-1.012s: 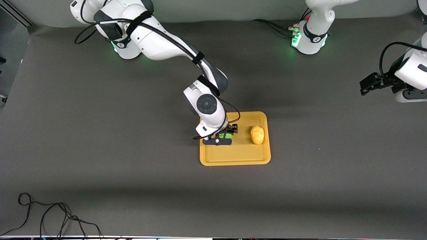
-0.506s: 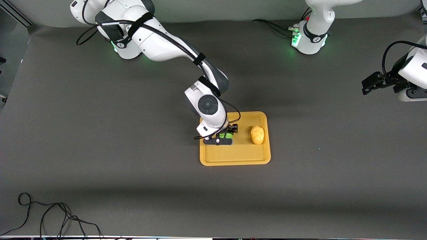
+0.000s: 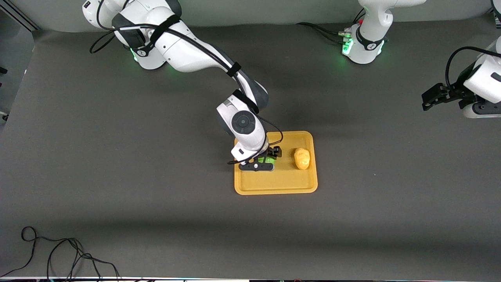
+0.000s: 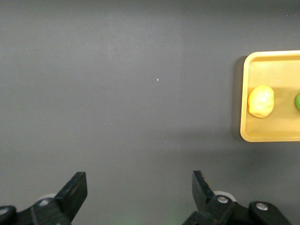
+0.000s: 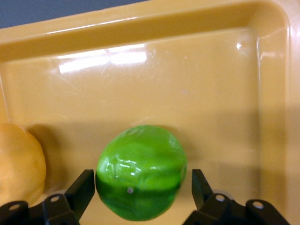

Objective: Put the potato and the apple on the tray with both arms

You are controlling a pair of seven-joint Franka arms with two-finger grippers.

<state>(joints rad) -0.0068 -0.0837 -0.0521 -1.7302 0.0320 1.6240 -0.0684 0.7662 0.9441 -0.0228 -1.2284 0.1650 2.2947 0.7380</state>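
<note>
The yellow-orange tray (image 3: 274,184) lies mid-table. The potato (image 3: 301,158) rests on it toward the left arm's end. The green apple (image 3: 265,159) rests on the tray beside the potato, toward the right arm's end. My right gripper (image 3: 263,160) is low over the tray, open, its fingers on either side of the apple (image 5: 140,164) with a thin gap on each side. The potato (image 5: 18,164) is just beside it. My left gripper (image 3: 427,101) is open and empty, up over bare table at the left arm's end; its wrist view shows the tray (image 4: 272,136), potato (image 4: 260,101) and apple (image 4: 297,101) far off.
A black cable (image 3: 58,254) lies coiled at the table's near corner at the right arm's end. The dark grey mat (image 3: 117,176) surrounds the tray on all sides.
The right gripper has stayed over the tray around the apple. The left gripper has stayed at the table's end. Potato, apple and tray have not moved.
</note>
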